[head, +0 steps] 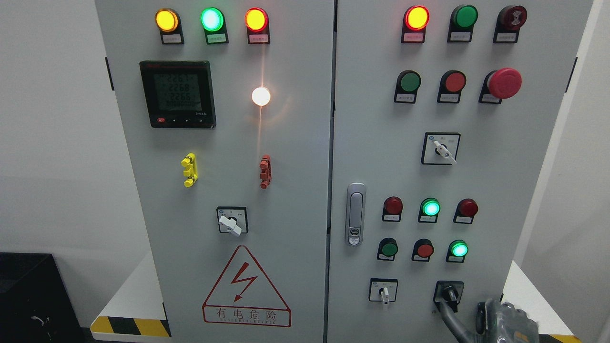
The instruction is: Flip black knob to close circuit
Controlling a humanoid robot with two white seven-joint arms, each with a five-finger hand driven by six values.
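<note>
At the lower right of the electrical cabinet (286, 190), the right hand (500, 324) reaches a finger (450, 317) up to the black knob (449, 291), touching it; whether it pinches cannot be told.

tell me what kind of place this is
Probably an electrical or industrial control room, or a training mock-up of one. A grey control cabinet carries indicator lamps, a digital power meter and a red high-voltage warning triangle; the right hand is near the black knob.
</note>
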